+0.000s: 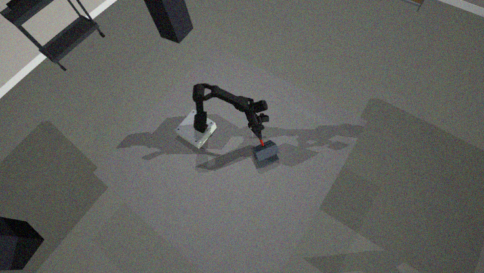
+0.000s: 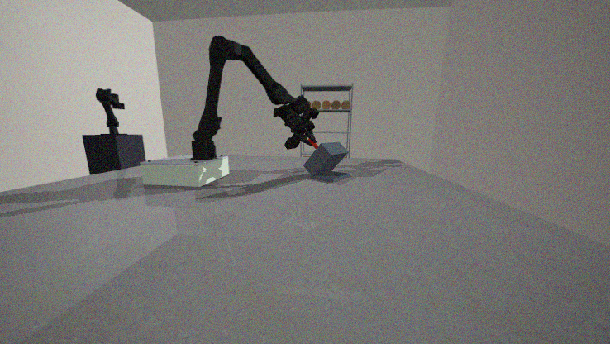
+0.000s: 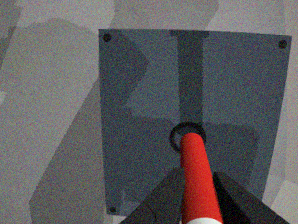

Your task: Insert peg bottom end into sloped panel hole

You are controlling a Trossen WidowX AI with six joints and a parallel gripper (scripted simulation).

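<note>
A red round peg (image 1: 262, 142) (image 2: 313, 143) (image 3: 197, 167) is tilted along the gripper's direction, with a white part at its near end in the wrist view. My gripper (image 1: 260, 137) (image 2: 308, 136) (image 3: 197, 179) is shut on the peg, above the panel. The blue-grey sloped panel (image 1: 267, 153) (image 2: 325, 159) (image 3: 145, 165) has a dark-rimmed round hole (image 3: 172, 136). In the wrist view the peg's far end overlaps the hole, a little right of its centre, and hides its lower right part. Whether the tip is inside or just above the face cannot be told.
The arm's pale base block (image 1: 200, 139) (image 2: 170, 174) stands left of the panel. Dark shadows cross the table and the panel's face. A shelf rack (image 2: 326, 88) and a second arm on a dark pedestal (image 2: 100, 151) stand in the background.
</note>
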